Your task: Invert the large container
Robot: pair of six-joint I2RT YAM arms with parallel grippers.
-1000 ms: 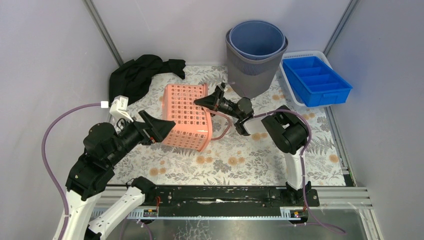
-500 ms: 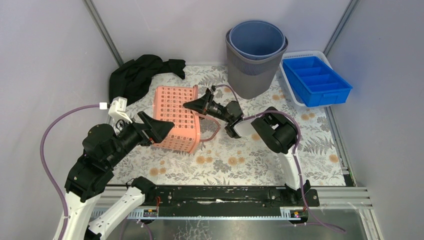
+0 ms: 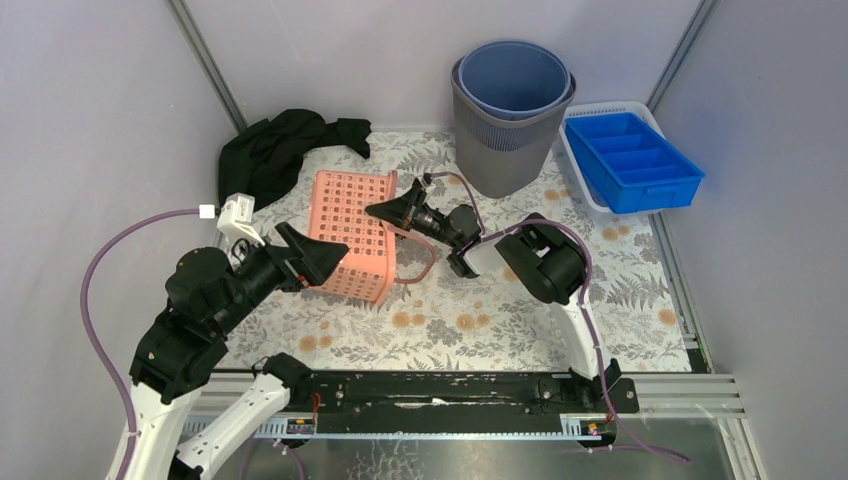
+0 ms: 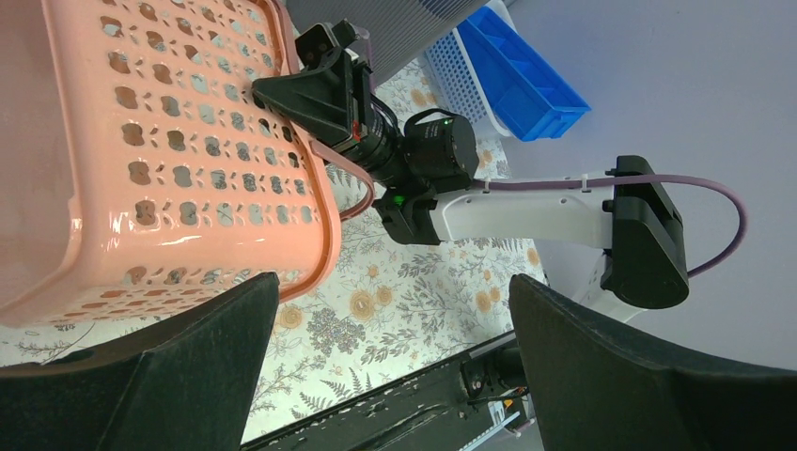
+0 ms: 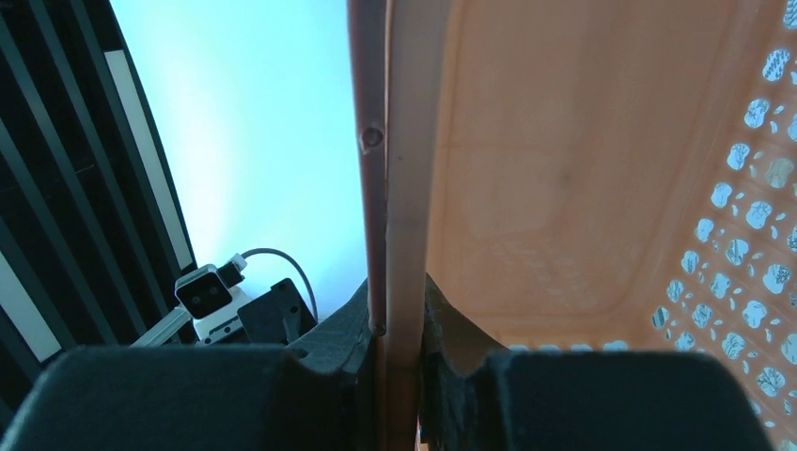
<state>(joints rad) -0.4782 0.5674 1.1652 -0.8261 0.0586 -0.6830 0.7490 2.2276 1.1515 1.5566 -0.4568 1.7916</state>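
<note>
One salmon perforated basket (image 3: 352,235) lay tipped on floral surface (image 3: 480,310), mouth toward right; right fingers (image 5: 329,376) pinched its rim, left fingers (image 4: 160,376) spread wide just beside its near wall, nothing held

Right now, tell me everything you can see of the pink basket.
The pink basket is rectangular plastic, its walls pierced with rows of small holes, with a smooth rim and a thin loop handle. It lies tipped on its side on the floral mat, opening toward the right arm. The right pincer is shut on its rim; the open left pincer sits at its near side, not gripping.
</note>
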